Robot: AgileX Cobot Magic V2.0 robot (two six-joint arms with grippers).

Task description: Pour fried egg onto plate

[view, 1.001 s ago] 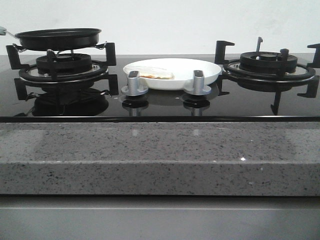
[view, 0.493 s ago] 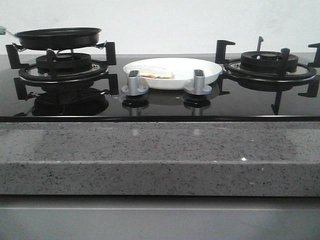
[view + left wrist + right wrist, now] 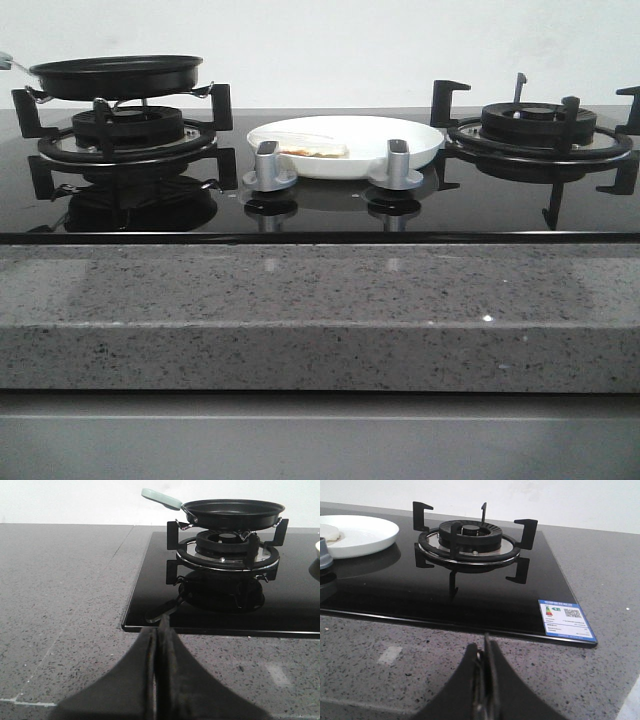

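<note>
Claws closed — pale fried egg point(image 3: 312, 149) plated

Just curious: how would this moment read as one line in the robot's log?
fried egg: on plate | frying pan: on left burner | left claw: shut, empty | right claw: shut, empty

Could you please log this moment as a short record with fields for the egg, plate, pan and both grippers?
fried egg: lying on the plate
plate: white, on the black glass hob between the two burners
frying pan: black, sitting on the left burner, no egg visible in it
right burner: bare
left gripper: fingers shut, empty, over the granite counter
right gripper: fingers shut, empty, over the granite counter
</note>
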